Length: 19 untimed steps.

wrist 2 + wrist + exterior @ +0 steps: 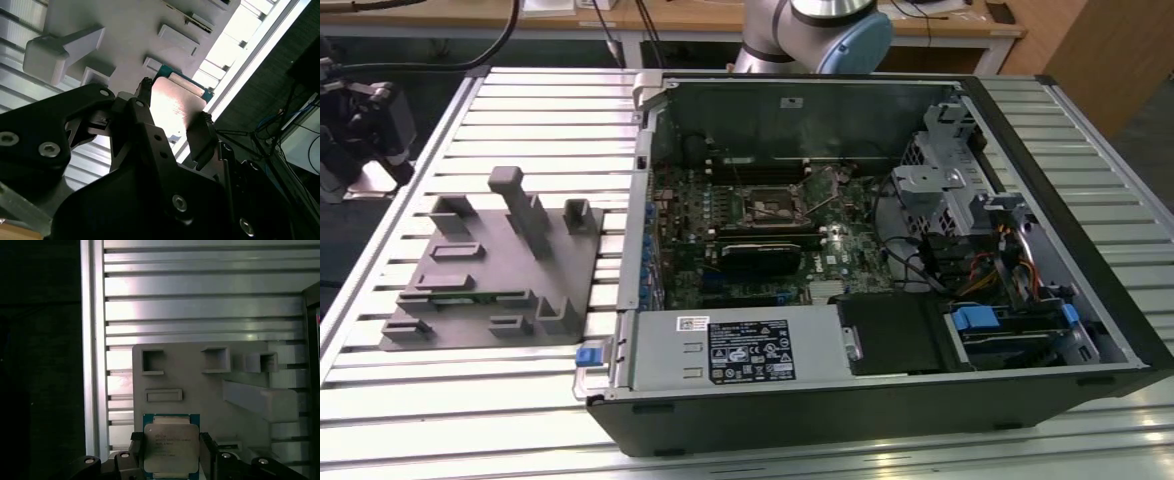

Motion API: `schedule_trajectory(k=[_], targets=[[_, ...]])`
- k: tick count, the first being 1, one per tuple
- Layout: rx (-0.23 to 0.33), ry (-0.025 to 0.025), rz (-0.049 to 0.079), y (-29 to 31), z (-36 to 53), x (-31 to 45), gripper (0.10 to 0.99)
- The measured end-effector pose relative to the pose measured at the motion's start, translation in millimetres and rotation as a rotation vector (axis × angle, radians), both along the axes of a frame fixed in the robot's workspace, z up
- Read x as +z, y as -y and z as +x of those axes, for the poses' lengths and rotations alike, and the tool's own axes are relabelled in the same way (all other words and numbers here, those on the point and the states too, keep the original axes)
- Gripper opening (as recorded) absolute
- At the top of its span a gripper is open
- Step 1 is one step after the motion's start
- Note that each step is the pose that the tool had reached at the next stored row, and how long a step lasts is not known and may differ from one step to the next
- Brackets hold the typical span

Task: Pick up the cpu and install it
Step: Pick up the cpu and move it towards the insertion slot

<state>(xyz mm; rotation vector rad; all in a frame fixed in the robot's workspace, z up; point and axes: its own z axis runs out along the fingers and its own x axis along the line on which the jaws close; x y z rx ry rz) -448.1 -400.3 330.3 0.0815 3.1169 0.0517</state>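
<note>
gripper (172, 444): jaws clamped on two opposite edges of cpu (170, 452).
cpu: held flat above fixture (200, 385), near bench (200, 310) edge.

White label (738, 352) on the power supply box (651, 365) in the exterior view: dense black print, none legible. Small sticker (793, 101) inside the case (881, 415), unreadable too. First wrist view: faint print lines on the cpu (170, 448), too fine to read.

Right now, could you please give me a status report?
Gripper shut on cpu. Cpu by fixture, not in socket. Nothing seen blocking.
</note>
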Motion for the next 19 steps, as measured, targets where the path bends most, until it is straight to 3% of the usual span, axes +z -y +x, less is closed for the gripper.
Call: schedule_trajectory(k=[19], targets=[[0.0, 0.0018, 0.0, -0.5, 0.0, 21.5, 0.533]])
